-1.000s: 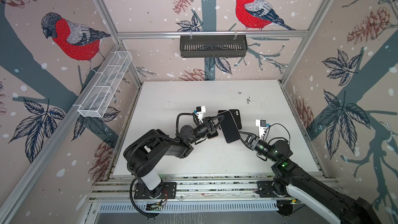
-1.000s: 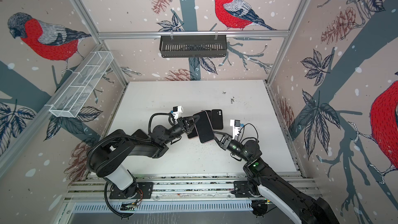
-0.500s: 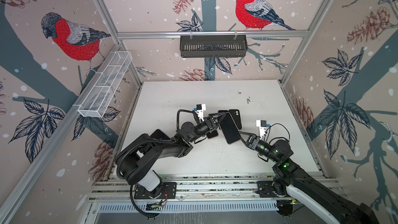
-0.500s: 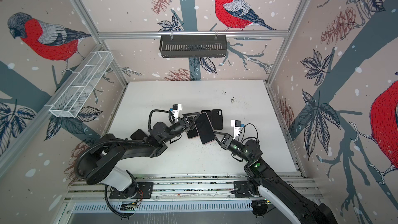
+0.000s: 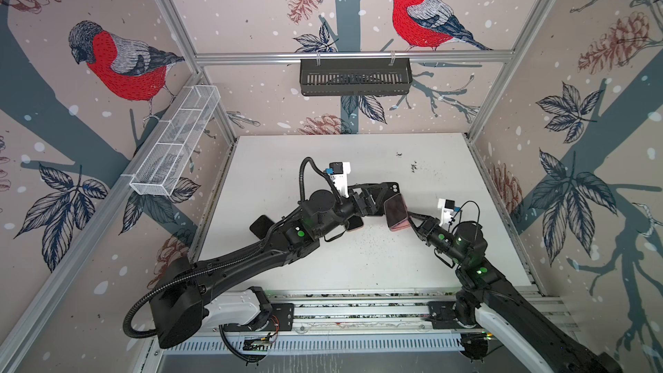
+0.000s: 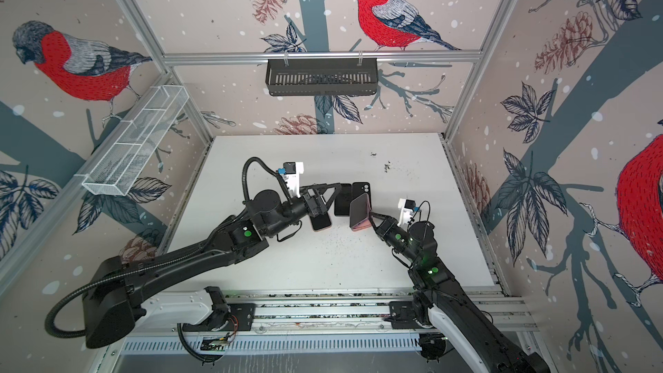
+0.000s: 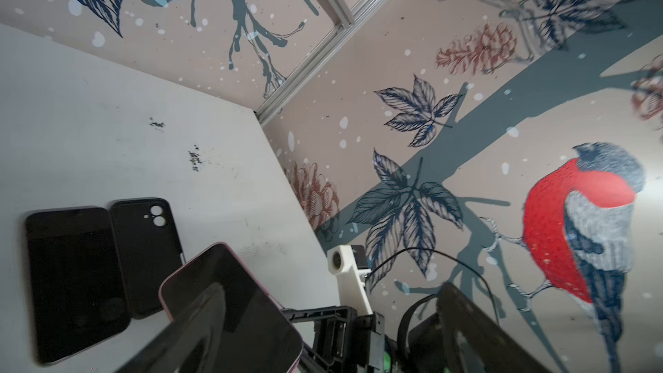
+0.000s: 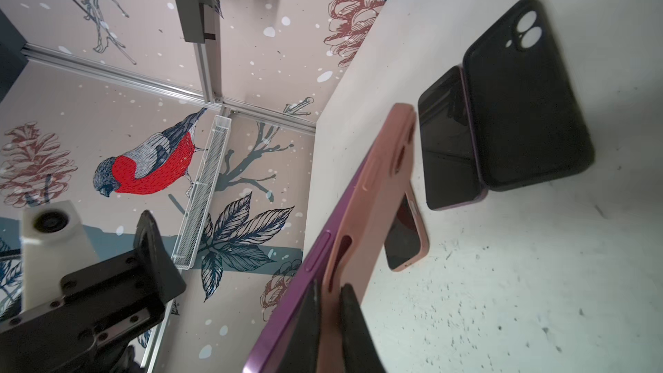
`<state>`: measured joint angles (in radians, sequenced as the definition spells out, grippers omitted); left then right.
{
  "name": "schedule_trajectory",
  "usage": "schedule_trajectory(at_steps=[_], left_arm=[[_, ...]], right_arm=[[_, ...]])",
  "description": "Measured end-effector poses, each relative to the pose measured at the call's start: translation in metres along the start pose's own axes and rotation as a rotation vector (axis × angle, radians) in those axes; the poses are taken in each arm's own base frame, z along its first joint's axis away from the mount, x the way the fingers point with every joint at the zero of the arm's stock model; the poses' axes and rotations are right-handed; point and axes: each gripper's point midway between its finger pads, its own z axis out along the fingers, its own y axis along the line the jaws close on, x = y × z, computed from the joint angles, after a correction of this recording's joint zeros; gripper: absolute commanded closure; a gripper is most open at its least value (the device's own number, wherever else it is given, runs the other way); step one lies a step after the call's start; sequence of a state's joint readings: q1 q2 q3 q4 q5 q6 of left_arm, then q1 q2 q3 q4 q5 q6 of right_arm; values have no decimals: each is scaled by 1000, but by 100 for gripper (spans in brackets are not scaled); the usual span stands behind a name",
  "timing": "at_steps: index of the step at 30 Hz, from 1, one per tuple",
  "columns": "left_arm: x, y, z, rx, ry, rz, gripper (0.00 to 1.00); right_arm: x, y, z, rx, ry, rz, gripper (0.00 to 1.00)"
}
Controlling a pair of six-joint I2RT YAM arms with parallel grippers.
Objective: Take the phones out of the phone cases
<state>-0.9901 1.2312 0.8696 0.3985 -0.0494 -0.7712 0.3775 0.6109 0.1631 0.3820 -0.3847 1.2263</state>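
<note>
Left gripper (image 6: 333,197) has let go since a second ago: jaws now spread wide, clear of the phone. Right gripper (image 8: 330,292) alone carries it, pinched tight on the pink case (image 8: 380,188) rim. The purple phone (image 8: 310,263) sits proud of that rim but is still in the case, tilted above the bench (image 5: 323,159) middle. Separation looks unfinished; a regrip seems likely. The case is matte and soft-looking with rounded corners and slotted sides; the phone is a slick, hard slab. The black case (image 8: 520,102) lies flat behind it, toward the back edge.
</note>
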Motion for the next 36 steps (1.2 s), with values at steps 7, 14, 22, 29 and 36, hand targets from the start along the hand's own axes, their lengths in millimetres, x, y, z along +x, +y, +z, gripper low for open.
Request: schedule_trajectory(at_steps=[7, 14, 22, 29, 36], left_arm=[[57, -24, 20, -144, 172, 341, 15], [102, 1, 27, -298, 333, 558, 20], [123, 13, 35, -329, 405, 639, 22], [127, 17, 50, -361, 408, 672, 27], [126, 28, 62, -441, 384, 708, 41]], right_arm=[[-10, 0, 0, 16, -26, 3, 100], [-11, -5, -1, 35, -28, 13, 99], [-11, -3, -1, 27, -25, 11, 99], [-8, -1, -2, 17, -9, 12, 99], [-5, 1, -2, 7, 9, 11, 99]])
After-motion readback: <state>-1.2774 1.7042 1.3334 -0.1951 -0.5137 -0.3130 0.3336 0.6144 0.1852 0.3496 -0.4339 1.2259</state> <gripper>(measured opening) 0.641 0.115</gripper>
